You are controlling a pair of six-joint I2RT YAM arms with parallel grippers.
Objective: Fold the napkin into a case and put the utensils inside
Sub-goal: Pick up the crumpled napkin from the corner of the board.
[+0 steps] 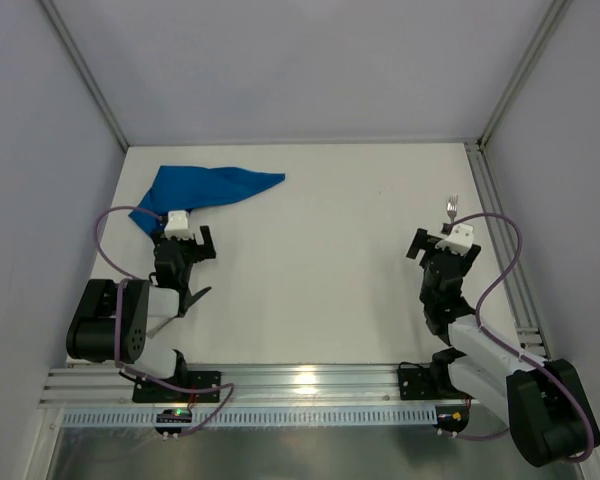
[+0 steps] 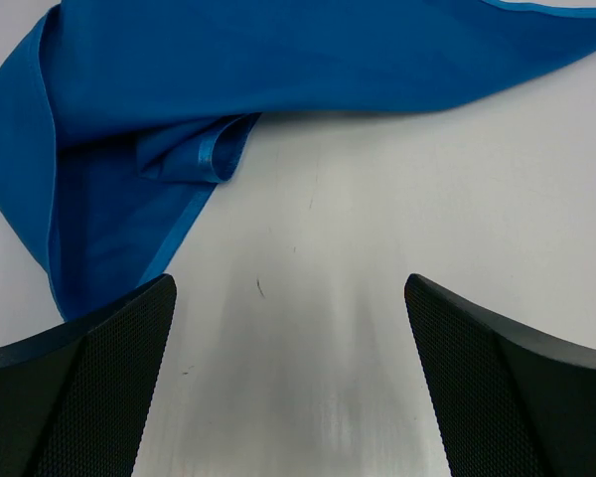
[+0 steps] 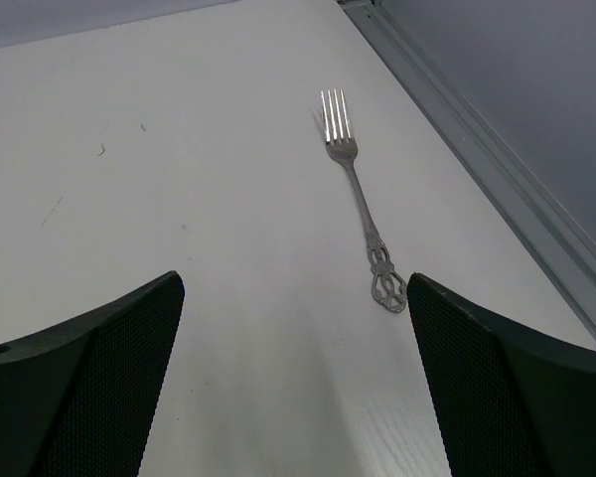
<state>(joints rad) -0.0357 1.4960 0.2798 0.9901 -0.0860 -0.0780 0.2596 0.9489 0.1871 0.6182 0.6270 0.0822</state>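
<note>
The napkin [image 1: 205, 190] is a bright blue cloth lying crumpled and partly doubled over at the table's back left. In the left wrist view the napkin [image 2: 278, 60] fills the top, with a curled hem near its lower edge. My left gripper [image 1: 183, 240] sits just in front of it, open [image 2: 289, 288], with only bare table between its fingers. Of the utensils, a silver fork [image 3: 358, 189] lies flat, tines pointing away. Its ornate handle end is close to my open right gripper's [image 3: 296, 283] right finger, and only its tines [image 1: 452, 207] show from above. No case is in view.
A metal rail [image 1: 500, 230] runs along the table's right edge, just right of the fork. Grey enclosure walls stand at the left, back and right. A slotted aluminium beam [image 1: 300, 380] carries both arm bases at the near edge.
</note>
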